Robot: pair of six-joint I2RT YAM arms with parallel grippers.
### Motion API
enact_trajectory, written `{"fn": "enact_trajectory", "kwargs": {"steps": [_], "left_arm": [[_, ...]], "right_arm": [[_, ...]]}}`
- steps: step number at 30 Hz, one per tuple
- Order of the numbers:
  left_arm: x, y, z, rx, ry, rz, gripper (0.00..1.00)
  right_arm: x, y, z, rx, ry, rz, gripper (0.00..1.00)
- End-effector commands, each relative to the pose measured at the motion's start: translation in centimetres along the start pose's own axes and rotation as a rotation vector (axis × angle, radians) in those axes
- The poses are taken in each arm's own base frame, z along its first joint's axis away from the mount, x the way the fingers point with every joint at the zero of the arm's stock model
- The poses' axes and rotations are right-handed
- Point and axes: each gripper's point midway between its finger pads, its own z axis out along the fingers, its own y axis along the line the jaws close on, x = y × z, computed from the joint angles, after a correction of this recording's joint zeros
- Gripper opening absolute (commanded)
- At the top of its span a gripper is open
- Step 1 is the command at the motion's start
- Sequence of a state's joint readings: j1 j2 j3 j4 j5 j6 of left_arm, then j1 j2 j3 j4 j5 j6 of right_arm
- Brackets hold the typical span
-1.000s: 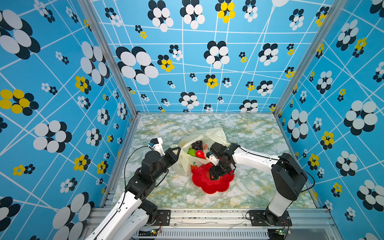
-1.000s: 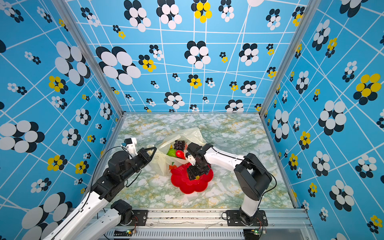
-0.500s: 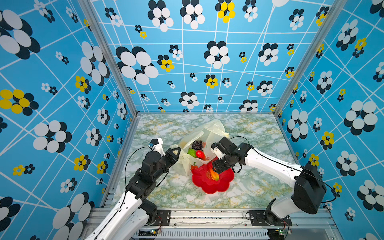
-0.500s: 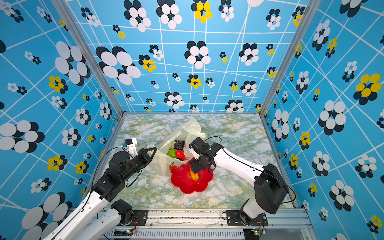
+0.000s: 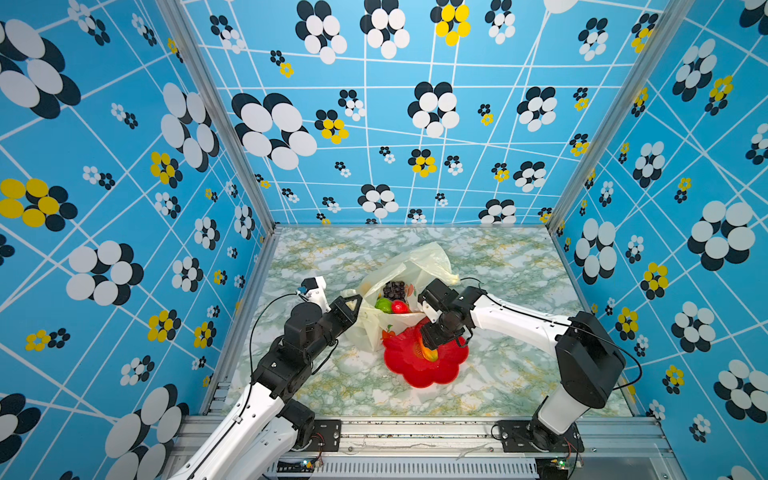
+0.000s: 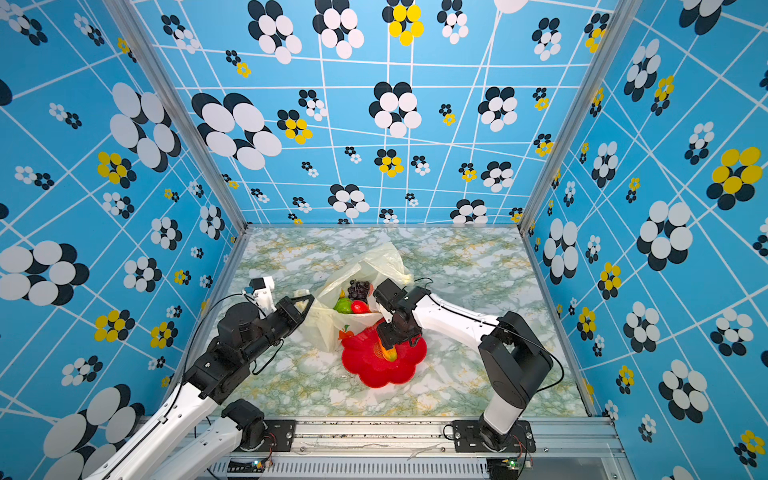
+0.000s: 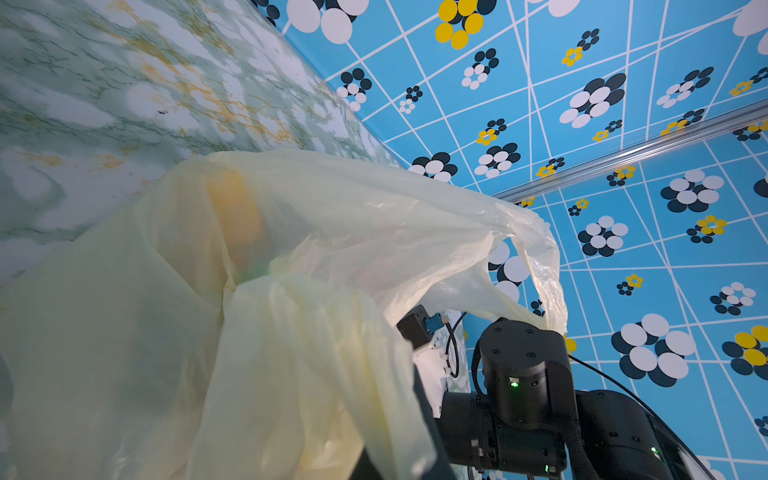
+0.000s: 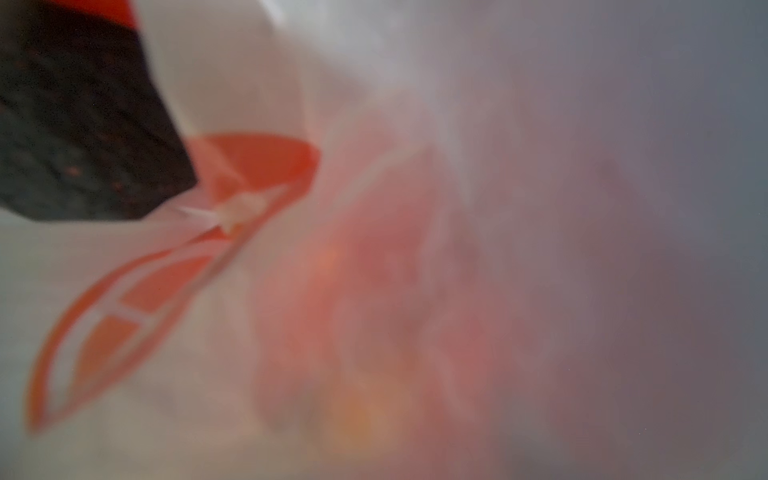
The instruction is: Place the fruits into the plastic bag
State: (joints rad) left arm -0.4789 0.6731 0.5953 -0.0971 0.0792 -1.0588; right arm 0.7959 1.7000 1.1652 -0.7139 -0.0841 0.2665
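Plastic bag [image 5: 419,266]: thin, crinkly, cream-translucent, orange prints; mid-table, mouth open, touching red plate [image 5: 419,374]. Inside: grape bunch [image 5: 394,289], green fruit [image 5: 384,305], red fruit [image 5: 399,307]. Mango [image 5: 429,354] on plate under right gripper [image 5: 430,345], jaw state unclear. Left gripper [image 5: 353,305] clamped on bag edge.

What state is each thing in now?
plastic bag: mouth open
grape bunch: inside the bag
green fruit: inside the bag
red fruit: inside the bag
mango: on the red plate
left gripper: shut on the bag's handle
right gripper: over the mango, grip unclear
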Motion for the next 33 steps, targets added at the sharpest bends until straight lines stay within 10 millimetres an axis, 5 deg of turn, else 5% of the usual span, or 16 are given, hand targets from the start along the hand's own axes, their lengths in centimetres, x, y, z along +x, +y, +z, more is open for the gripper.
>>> {"fn": "enact_trajectory", "kwargs": {"steps": [1,15,33], "left_arm": [[0.0,-0.2,0.2,0.017,-0.007,-0.002,0.0],[0.0,-0.3,0.0,0.022,-0.007,-0.002,0.0],[0.1,-0.5,0.2,0.024,0.0,-0.003,0.0]], "right_arm": [[-0.2,0.7,0.6,-0.007,0.013,-0.006,0.63],[1.1,1.0,2.3,0.021,0.078,-0.028,0.56],[1.8,1.0,2.3,0.016,0.095,-0.023,0.34]]}}
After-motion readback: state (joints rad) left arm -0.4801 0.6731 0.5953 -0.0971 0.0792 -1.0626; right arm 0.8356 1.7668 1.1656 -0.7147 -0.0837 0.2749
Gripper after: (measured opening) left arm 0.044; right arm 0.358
